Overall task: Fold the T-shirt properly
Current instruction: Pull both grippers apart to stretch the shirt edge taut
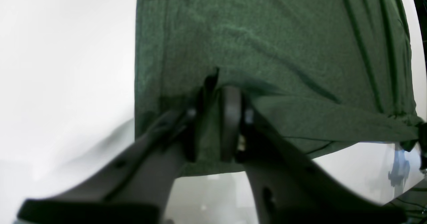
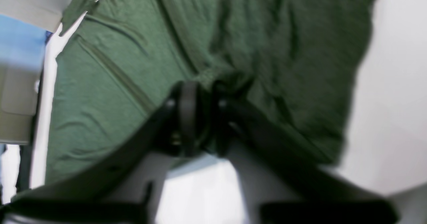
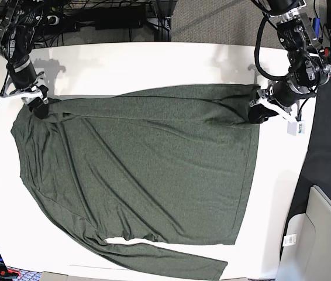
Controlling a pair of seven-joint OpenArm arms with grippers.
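The dark olive-green T-shirt [image 3: 154, 164] lies spread on the white table [image 3: 154, 58], one long sleeve trailing along its near edge. My left gripper [image 3: 261, 112] is at the shirt's far right corner. In the left wrist view its fingers [image 1: 231, 114] stand slightly apart, open, with a fold of the shirt [image 1: 267, 34] between them. My right gripper [image 3: 37, 105] is at the far left corner. The right wrist view is blurred; its fingers [image 2: 188, 110] are also parted, open, with bunched shirt fabric [image 2: 233, 34] at the tips.
A black cloth [image 3: 329, 146] hangs off the table's right side. A pale grey box [image 3: 323, 234] stands at the lower right. Cables and dark gear [image 3: 113, 17] line the back edge.
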